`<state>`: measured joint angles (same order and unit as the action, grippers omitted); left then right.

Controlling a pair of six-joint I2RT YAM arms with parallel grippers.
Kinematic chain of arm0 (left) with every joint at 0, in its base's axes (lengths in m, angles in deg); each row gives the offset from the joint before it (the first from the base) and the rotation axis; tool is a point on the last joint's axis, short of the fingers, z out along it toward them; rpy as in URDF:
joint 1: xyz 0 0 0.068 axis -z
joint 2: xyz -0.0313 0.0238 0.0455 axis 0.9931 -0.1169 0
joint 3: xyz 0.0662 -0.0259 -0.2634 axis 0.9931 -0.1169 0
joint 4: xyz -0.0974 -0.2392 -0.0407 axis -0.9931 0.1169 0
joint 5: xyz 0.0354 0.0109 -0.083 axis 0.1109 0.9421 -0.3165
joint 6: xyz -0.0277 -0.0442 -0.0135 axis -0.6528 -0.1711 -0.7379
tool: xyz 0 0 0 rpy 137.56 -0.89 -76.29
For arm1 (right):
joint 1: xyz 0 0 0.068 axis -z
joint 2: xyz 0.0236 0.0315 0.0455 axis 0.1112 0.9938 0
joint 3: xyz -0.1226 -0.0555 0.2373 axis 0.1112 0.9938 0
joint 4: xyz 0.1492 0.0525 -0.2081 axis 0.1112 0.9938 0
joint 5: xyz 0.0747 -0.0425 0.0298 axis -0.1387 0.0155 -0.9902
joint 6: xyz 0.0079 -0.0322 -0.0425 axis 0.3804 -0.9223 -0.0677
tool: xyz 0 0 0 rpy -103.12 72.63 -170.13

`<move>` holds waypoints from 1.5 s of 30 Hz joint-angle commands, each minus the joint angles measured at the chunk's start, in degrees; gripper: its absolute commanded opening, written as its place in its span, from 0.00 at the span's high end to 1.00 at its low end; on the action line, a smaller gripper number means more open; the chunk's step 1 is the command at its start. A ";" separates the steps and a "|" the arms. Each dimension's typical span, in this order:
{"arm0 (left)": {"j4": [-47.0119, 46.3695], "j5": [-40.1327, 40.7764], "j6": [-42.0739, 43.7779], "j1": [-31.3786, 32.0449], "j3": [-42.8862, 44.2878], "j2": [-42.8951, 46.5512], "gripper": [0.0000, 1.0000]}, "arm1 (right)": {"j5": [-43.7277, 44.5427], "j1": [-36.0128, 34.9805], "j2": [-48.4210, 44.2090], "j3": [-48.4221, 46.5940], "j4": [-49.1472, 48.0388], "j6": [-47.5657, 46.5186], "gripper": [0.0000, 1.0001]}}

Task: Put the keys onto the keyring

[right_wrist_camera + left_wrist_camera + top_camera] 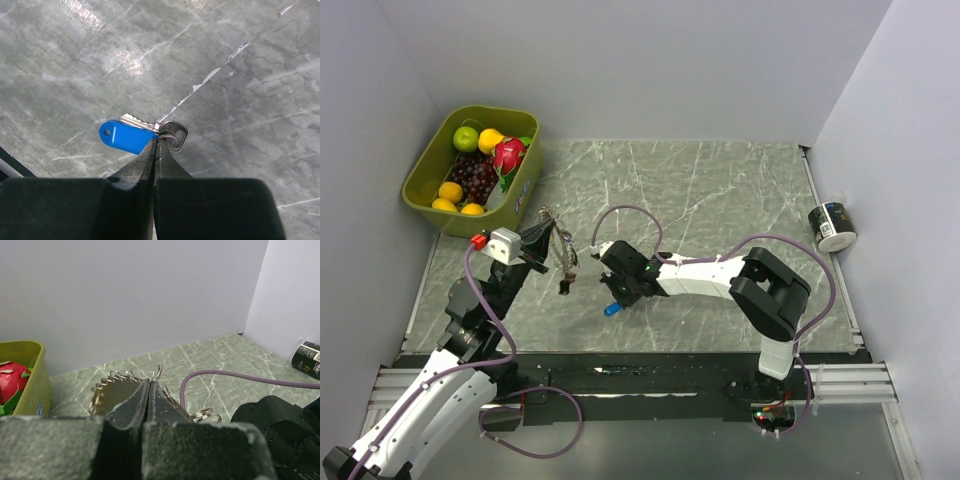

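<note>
A grey-green marble-patterned surface (720, 190) with pale veins fills the floor of a three-sided booth. Plain, pale lavender-white panels enclose it: a back wall (640, 60), a left wall (360, 150) and a right wall (910, 150). In the far left corner sits an olive-green plastic basket (426, 150) of fruit. A small black-and-white cylinder (832, 226) lies against the right wall. A glossy black strip (650, 378) edges the near side. The light is soft and even, with faint sheen on the stone pattern.
</note>
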<state>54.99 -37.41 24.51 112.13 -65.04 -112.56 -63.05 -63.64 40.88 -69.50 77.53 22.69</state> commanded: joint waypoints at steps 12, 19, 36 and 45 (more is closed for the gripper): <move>-3.22 -0.11 0.02 -0.19 1.99 -0.88 0.99 | 2.88 1.35 -10.42 3.87 -0.81 -1.09 1.00; -2.78 -0.11 0.02 -0.28 2.16 -1.05 0.99 | -1.50 5.56 -11.91 6.42 -1.86 0.32 1.00; -2.34 -0.02 -0.24 -0.28 1.90 -1.49 0.99 | -7.23 11.90 -13.94 8.88 -3.97 2.43 0.24; -2.43 -0.73 -0.42 -0.27 1.99 -2.02 0.99 | -6.80 14.10 -9.19 6.07 -3.44 5.07 0.32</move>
<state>56.92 -37.54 24.45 112.13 -65.04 -114.59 -70.73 -50.74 29.84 -60.04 74.51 26.01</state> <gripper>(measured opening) 0.022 0.697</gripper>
